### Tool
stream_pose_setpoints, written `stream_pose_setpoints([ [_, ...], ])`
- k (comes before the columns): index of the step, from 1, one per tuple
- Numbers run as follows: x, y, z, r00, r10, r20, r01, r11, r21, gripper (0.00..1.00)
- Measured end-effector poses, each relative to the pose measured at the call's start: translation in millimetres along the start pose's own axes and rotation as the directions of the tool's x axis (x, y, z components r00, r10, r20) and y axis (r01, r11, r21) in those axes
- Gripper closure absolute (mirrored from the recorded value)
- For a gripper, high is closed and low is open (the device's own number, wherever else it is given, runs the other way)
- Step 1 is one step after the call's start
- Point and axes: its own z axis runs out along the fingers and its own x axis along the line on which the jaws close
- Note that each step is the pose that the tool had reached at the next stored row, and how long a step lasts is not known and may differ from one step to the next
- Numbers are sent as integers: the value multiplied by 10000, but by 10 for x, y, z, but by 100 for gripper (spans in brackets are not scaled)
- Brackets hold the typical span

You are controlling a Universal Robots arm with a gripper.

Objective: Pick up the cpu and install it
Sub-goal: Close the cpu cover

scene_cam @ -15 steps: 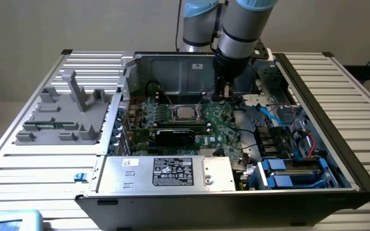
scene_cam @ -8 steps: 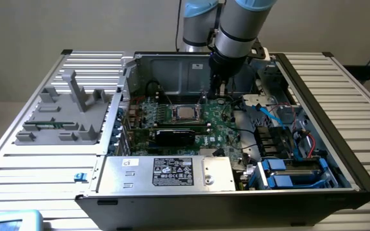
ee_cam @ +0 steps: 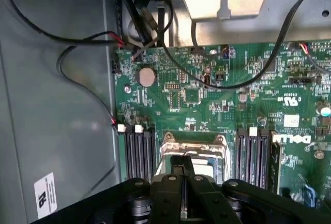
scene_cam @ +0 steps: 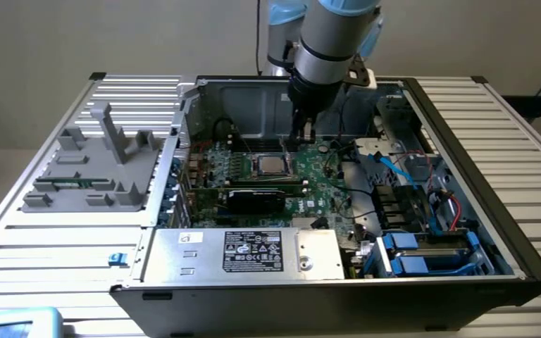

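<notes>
Green motherboard (ee_cam: 232, 94), landmark its metal-framed socket (ee_cam: 194, 142).
- Cpu (ee_cam: 207, 169): lay inside the socket, partly covered.
- Gripper (ee_cam: 183, 169): black, fingers pressed together, hung over the socket.
- Memory slots (ee_cam: 137, 151): flanked the socket on both sides.
- Coin battery (ee_cam: 147, 76), black cables (ee_cam: 232, 81): lay well apart from the socket.
</notes>
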Motion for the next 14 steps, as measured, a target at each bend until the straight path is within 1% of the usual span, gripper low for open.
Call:
stream_pose_setpoints([
  [4,-11,-159,18,10000,-1,-2,1,10000,-1,89],
  [6,-16,-225,32,10000,-1,-2,1,10000,-1,89],
  [8,-21,-280,43,10000,2,13,-2,10000,3,89],
  [11,-29,-360,66,10000,8,76,-8,10000,4,89],
  [14,-38,-432,95,9999,15,167,-15,10000,1,89],
])
